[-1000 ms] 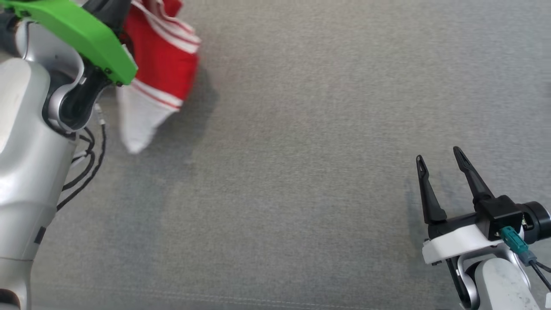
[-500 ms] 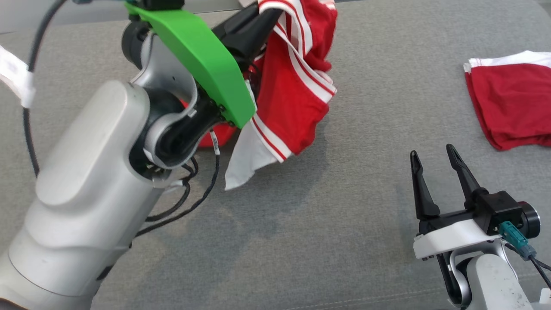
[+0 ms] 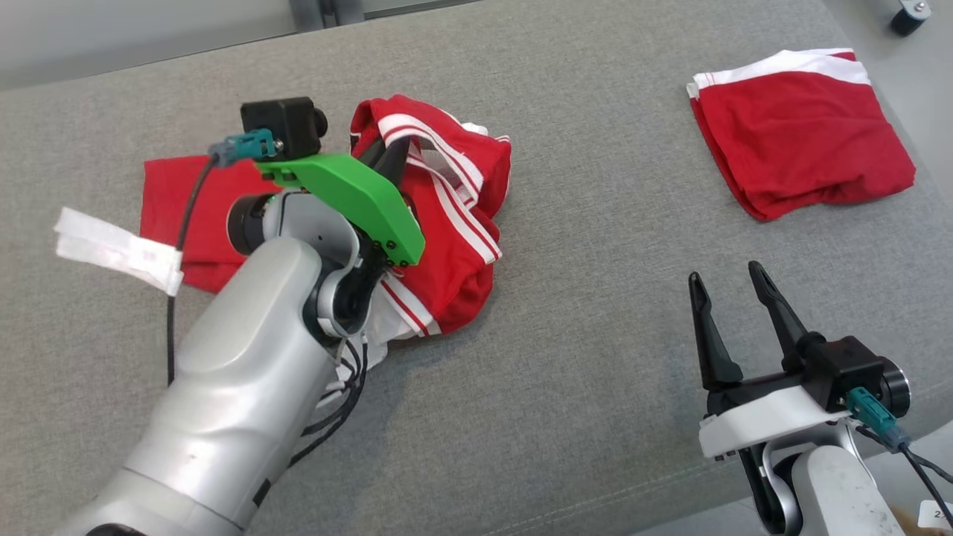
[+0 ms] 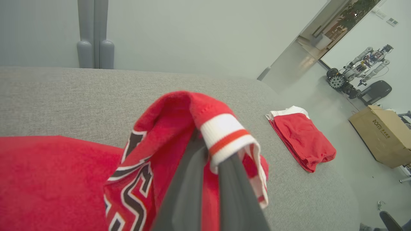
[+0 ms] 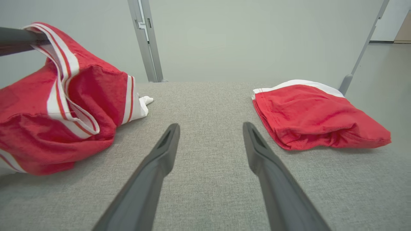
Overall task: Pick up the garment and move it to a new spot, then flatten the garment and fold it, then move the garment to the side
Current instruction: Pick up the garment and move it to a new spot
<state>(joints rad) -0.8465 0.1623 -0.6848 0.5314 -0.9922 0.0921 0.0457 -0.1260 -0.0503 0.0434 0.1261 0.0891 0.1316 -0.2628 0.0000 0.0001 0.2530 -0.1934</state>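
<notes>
The garment point(image 3: 454, 223), red with white stripes, hangs bunched from my left gripper point(image 3: 392, 158), which is shut on its upper fold. Its lower part rests on the grey padded surface point(image 3: 566, 387). In the left wrist view the garment point(image 4: 179, 112) drapes over the closed fingertips, a white and red cuff on top. The right wrist view shows the garment point(image 5: 70, 106) at the left, lifted by the left gripper's dark fingers point(image 5: 16, 40). My right gripper point(image 3: 726, 286) stands open and empty near the surface's front right; its fingers point(image 5: 160, 160) point across bare fabric.
A folded red garment point(image 3: 804, 141) lies at the far right of the surface, also visible as a folded red pile point(image 5: 314, 115). Red cloth point(image 3: 179, 216) lies flat at the left. A cardboard box point(image 4: 382, 138) stands on the floor beyond.
The head camera has tilted up, bringing the far side of the surface and the folded pile into view. My left gripper stays shut on the garment, whose bottom now rests on the surface. The right gripper stays open.
</notes>
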